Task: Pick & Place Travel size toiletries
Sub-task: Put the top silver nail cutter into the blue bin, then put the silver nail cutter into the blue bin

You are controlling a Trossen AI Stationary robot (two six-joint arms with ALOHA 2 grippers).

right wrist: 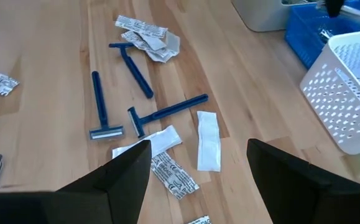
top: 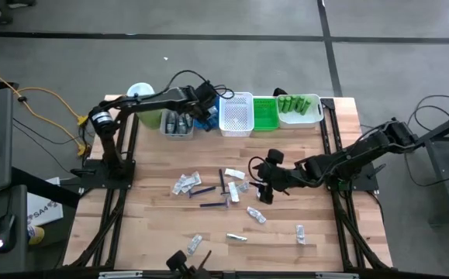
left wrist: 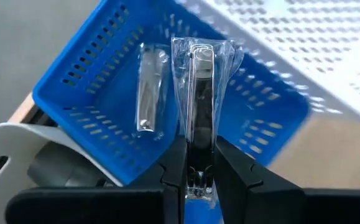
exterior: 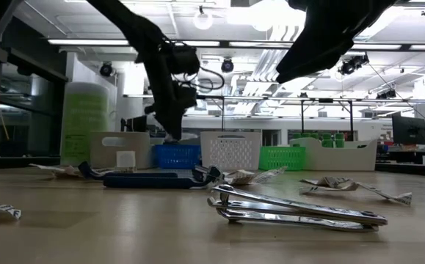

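While left pincer (left wrist: 199, 177) grips wrapped item (left wrist: 199, 93), blue bin (left wrist: 92, 93) holds another

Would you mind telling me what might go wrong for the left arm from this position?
1. The left claw pinches only the bottom end of the clear-wrapped item, so the slippery wrapper could slide out early.
2. It hangs over the blue bin close to the white bin; a tilted drop might land on the rim or next door.
3. The right claw hovers open above the razors, apart from this.

Two black jointed arms (top: 143, 103), matte wedge-shaped fingers (right wrist: 124, 177)
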